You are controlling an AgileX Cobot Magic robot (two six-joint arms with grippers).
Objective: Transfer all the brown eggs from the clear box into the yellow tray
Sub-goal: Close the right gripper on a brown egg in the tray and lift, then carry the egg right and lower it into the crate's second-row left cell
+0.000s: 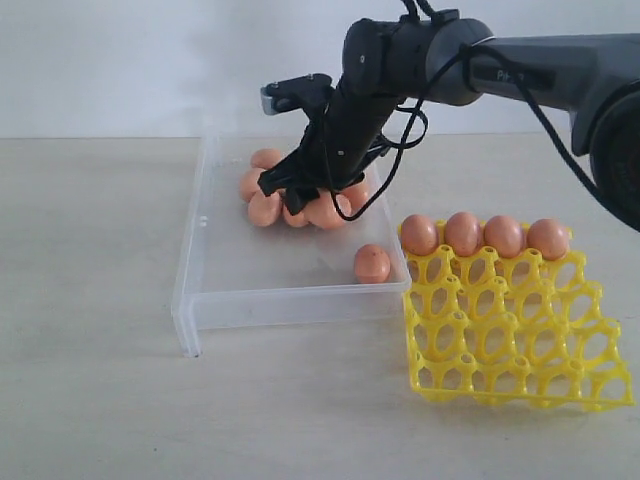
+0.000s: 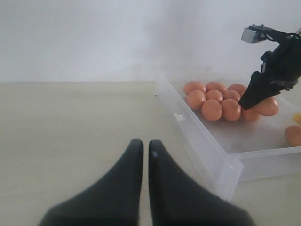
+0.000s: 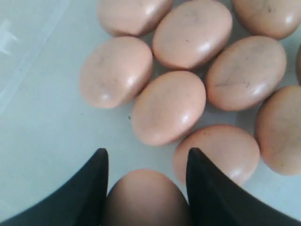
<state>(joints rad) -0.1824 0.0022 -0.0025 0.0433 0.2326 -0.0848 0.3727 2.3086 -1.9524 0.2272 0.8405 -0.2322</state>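
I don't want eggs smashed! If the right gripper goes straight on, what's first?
The right gripper grips one smooth orange-brown egg; beyond, probably the next egg, though depth is unclear.

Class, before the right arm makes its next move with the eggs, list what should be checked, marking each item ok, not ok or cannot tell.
1. Brown egg seated in right gripper, both fingers touching it: ok.
2. That egg lifted off the clear box floor: cannot tell.
3. Neighbouring eggs clear of the fingers: not ok, one crowds a finger.
4. Yellow tray has free cells: ok, only four eggs in its far row.
5. Left gripper out of the way: ok, shut, outside the box.
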